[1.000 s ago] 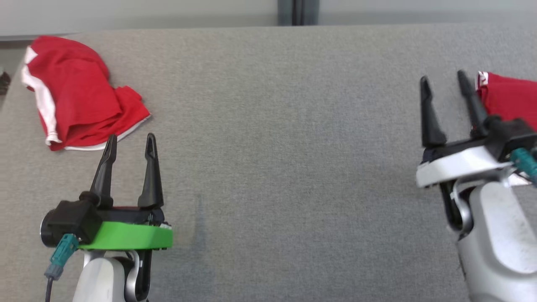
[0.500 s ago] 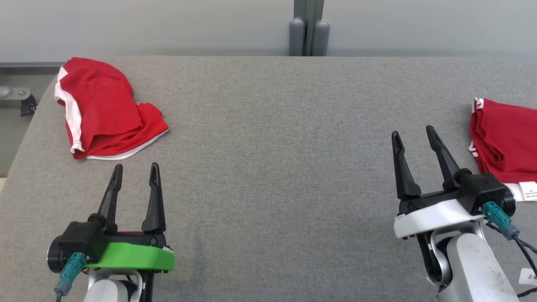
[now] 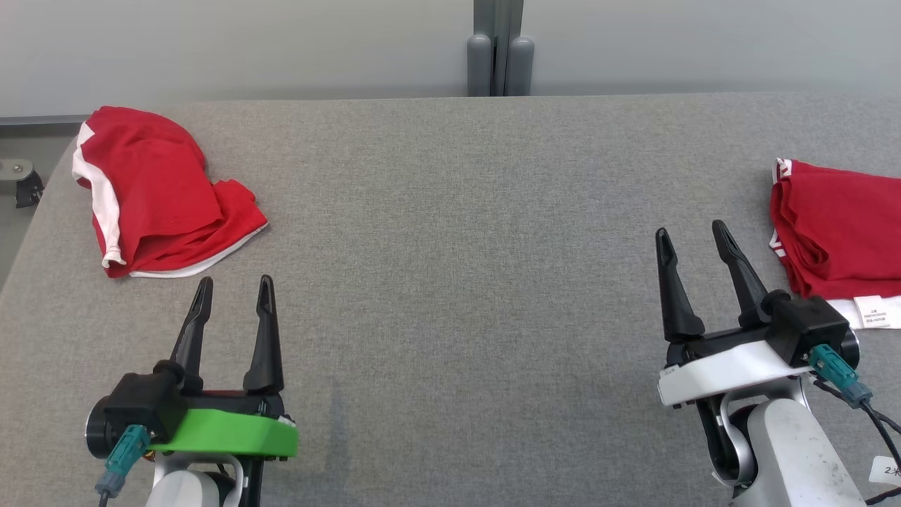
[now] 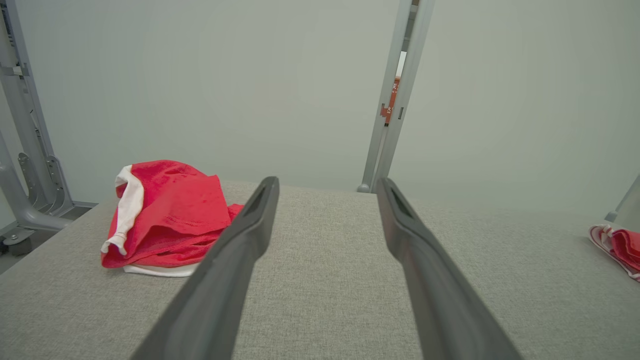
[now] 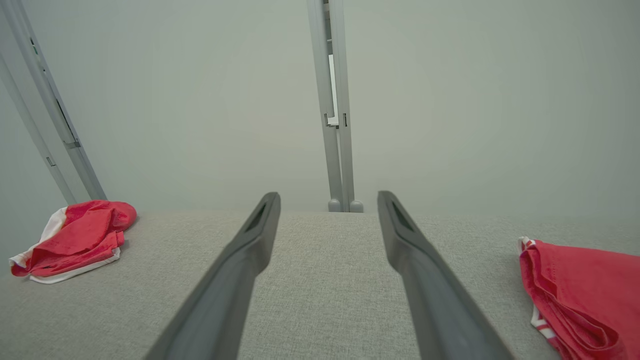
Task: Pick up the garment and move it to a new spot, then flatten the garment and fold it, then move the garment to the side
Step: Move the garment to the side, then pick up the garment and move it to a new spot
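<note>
A crumpled red garment (image 3: 155, 190) with white trim lies at the far left of the grey table (image 3: 457, 246); it also shows in the left wrist view (image 4: 170, 215) and the right wrist view (image 5: 75, 235). A second red garment (image 3: 838, 232), folded with a white label, lies at the right edge (image 5: 580, 285) (image 4: 622, 245). My left gripper (image 3: 236, 282) (image 4: 326, 181) is open and empty, just short of the crumpled garment. My right gripper (image 3: 690, 229) (image 5: 327, 195) is open and empty, left of the folded one.
A pale wall with a grey post (image 3: 496, 49) runs behind the table's far edge. A metal frame (image 4: 25, 150) stands beyond the table's left edge. Bare grey fabric stretches between the two garments.
The head camera has tilted up, so the whole picture shifted down. My right gripper has drawn back from the folded garment toward me; the left has backed off slightly. Both stay open.
</note>
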Available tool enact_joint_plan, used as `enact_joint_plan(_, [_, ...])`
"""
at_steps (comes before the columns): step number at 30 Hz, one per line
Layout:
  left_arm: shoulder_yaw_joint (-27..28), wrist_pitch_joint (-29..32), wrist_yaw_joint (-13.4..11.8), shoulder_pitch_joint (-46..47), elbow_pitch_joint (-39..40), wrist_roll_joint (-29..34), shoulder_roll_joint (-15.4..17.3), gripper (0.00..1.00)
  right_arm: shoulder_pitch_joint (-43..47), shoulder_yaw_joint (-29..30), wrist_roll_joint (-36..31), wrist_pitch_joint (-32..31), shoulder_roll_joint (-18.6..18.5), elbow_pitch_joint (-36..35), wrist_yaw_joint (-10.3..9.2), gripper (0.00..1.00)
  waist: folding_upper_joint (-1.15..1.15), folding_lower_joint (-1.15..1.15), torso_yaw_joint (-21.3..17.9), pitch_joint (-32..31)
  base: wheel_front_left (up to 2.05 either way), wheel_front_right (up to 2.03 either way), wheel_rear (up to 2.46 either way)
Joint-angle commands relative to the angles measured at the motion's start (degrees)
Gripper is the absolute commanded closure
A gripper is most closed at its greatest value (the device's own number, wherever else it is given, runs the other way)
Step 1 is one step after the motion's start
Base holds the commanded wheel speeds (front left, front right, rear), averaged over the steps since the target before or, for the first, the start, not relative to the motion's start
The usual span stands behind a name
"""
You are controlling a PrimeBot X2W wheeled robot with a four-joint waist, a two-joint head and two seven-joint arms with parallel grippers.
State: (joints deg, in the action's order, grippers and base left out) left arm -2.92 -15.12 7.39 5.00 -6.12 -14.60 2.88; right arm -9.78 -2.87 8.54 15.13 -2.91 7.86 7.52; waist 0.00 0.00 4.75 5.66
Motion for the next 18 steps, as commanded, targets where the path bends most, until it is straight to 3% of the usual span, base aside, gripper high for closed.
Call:
enact_joint_plan(1, [-0.09,-0.01,0.13,-0.82,-0.04,-0.62,0.05,0.00,0.09,0.10,-0.15,0.01,-0.02,0.18,-0.06,0.00,0.00,0.00,0.02,0.04,0.00,0.00,0.00])
enact_joint_plan(12, [-0.51,-0.01,0.13,-0.75,-0.50,-0.60,0.05,0.00,0.43,-0.59,0.24,0.01,-0.02,1.41,-0.06,0.00,0.00,0.00,0.59,0.06,0.00,0.00,0.00])
enact_joint_plan(18, [-0.51,-0.01,-0.42,0.05,-0.72,-0.83,0.05,0.00,0.73,-1.85,0.23,0.01,-0.03,1.86,-0.06,0.00,0.00,0.00,3.22,0.55,0.00,0.00,0.00])
